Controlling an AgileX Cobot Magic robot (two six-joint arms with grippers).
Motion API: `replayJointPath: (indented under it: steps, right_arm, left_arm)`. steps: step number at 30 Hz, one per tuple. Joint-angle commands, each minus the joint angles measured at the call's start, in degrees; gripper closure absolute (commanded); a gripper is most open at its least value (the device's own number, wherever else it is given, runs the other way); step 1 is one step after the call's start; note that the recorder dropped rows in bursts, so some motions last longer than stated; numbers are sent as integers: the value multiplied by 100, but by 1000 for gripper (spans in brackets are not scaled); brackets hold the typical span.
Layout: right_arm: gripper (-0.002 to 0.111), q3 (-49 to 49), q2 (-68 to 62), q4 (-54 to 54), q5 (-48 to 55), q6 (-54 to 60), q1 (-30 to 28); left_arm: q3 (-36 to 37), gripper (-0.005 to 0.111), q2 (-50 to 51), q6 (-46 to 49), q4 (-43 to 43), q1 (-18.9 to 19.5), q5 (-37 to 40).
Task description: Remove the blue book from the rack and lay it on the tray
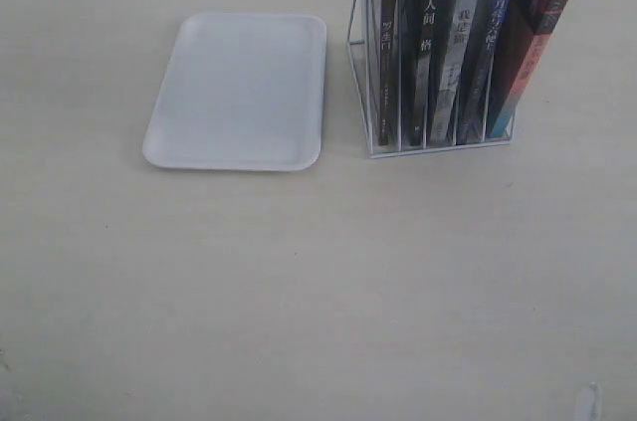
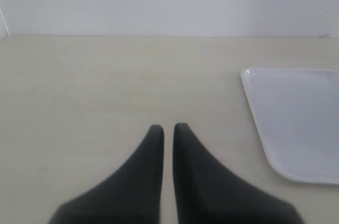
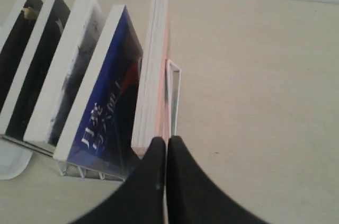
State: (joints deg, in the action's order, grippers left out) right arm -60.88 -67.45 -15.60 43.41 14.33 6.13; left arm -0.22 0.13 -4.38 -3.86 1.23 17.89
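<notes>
Because the books stand upright in the narrow slots of the rack [image 1: 438, 148], the exterior view shows only their spines: the blue book [image 1: 481, 63] sits in the fourth slot from the left, leaning a little to the right, with the taller red book [image 1: 528, 43] just beside it at the end and two black-spined books [image 1: 388, 63] and a grey-spined book [image 1: 450, 63] on its other side. The tray [image 1: 239, 93] lies flat on the surface [image 1: 299, 282] to the left of the rack, near it but apart, bare and ready to take a book laid on its cover; neither arm appears in this view. In the left wrist view, the left end effector [image 2: 168, 127] hovers low over the bare surface with its fingers drawn together, only a sliver between them and nothing held, the tray's corner off to one side, so this arm looks parked out of the way. In the right wrist view, the right end effector [image 3: 165, 140] has its fingers pressed together and empty, its tips over the foot of the red book by the rack's end wire, just beside the blue book, whose cover shows white characters and what seems to be an orange shape, though the angle hides most of it. The grasp is not yet begun, and the fingers would need to part first.
</notes>
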Motion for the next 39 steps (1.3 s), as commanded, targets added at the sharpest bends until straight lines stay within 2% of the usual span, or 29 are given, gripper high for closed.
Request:
replayJointPath:
  steps: [1, 3, 6, 9, 14, 16, 23, 39]
  right_arm:
    - [107, -1610, -1019, 15, 1020, 496, -21]
    - [93, -2214, -1344, 15, 1314, 590, -21]
    - [54, -2883, -1744, 140, 1945, 496, 87]
    - [55, -3094, -1960, 461, 2321, 355, 381]
    - [55, -3186, -2310, 1779, 2612, -286, 1043]
    - [55, -3186, -2430, 1983, 2625, -512, 1146]
    - [55, -3186, -2713, 1997, 2655, -1092, 1164]
    - [55, -3176, -3334, 1846, 2655, -1253, 1164]
  left_arm:
    - [22, 101, -13, 12, -12, -46, -35]
    - [22, 101, -13, 12, -12, -46, -35]
    - [22, 101, -13, 12, -12, -46, -35]
    - [22, 101, -13, 12, -12, -46, -35]
    - [22, 101, -13, 12, -12, -46, -35]
    - [22, 101, -13, 12, -12, -46, -35]
    - [22, 101, -13, 12, -12, -46, -35]
    - [22, 101, -13, 12, -12, -46, -35]
